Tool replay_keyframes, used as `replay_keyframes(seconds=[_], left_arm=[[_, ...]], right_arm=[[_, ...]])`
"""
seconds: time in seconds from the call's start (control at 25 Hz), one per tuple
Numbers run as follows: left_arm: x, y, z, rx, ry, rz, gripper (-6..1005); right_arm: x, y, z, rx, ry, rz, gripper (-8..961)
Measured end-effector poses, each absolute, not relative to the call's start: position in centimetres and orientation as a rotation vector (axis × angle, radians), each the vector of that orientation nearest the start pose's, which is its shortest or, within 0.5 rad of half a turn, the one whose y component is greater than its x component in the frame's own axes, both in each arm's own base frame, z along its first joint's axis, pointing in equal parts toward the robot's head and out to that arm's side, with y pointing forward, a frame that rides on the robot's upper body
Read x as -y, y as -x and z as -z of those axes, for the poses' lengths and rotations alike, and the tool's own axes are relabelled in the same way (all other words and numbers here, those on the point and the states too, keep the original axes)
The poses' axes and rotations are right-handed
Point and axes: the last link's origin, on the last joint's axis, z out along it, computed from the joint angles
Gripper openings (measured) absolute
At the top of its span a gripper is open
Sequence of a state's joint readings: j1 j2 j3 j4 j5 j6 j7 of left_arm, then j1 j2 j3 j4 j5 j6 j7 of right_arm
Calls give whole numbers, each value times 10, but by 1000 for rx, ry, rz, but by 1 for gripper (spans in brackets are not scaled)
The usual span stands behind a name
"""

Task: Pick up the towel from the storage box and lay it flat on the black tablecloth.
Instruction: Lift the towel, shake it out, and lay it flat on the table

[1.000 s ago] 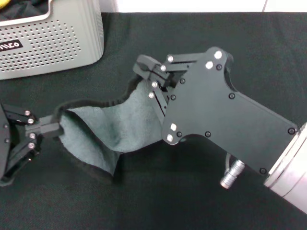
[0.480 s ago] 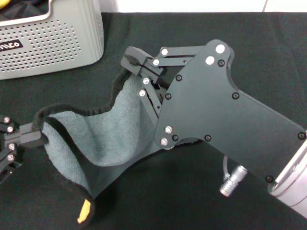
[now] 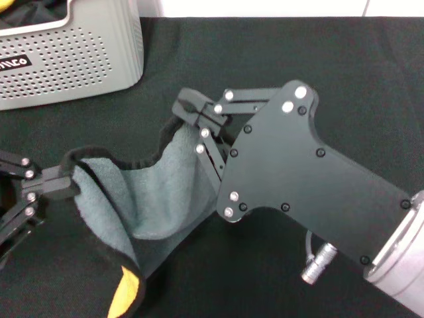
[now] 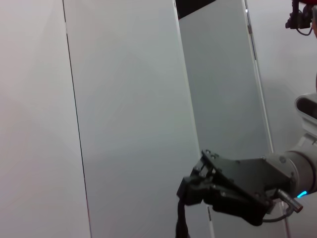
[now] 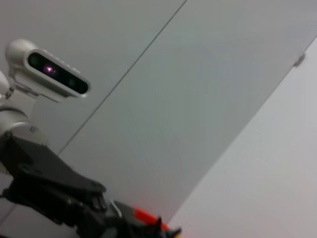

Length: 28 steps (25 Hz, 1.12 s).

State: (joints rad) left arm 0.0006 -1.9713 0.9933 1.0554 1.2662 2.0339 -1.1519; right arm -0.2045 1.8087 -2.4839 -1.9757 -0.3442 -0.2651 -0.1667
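Since a moment ago both arms have drawn slightly inward, slackening the towel (image 3: pixel 156 189). Left pincer (image 3: pixel 63 183) and right pincer (image 3: pixel 192 109) each clamp an edge, holding it above the black tablecloth (image 3: pixel 265 53), beside the storage box (image 3: pixel 79 56). Spreading seems underway; next, pull apart and lower it flat.

The storage box (image 3: pixel 73 56) stands at the far left corner of the black tablecloth (image 3: pixel 278 53). To the right of the box, the cloth is bare all the way along the far edge. In front of the box the way is blocked: the towel (image 3: pixel 152 192) hangs there, stretched between the left gripper (image 3: pixel 66 182) and the right gripper (image 3: pixel 189 109), both clamped on its edge.
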Motion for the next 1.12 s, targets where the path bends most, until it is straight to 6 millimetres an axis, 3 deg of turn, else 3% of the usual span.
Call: replay_keyframes(seconds=[0.28,0.68,1.12], left_arm=[[-230,268,-84,-118,2543,1186,8],[-260,260,-65,-212,2473,1143,9],[-297,256,-50,-212,2256,1052,11]], right_arm=[[-197,-90,32,441,2117,-675,7],[-255,-131,29,296,2063,-768,7],[-330,-167,24,223,2097,-908,7]])
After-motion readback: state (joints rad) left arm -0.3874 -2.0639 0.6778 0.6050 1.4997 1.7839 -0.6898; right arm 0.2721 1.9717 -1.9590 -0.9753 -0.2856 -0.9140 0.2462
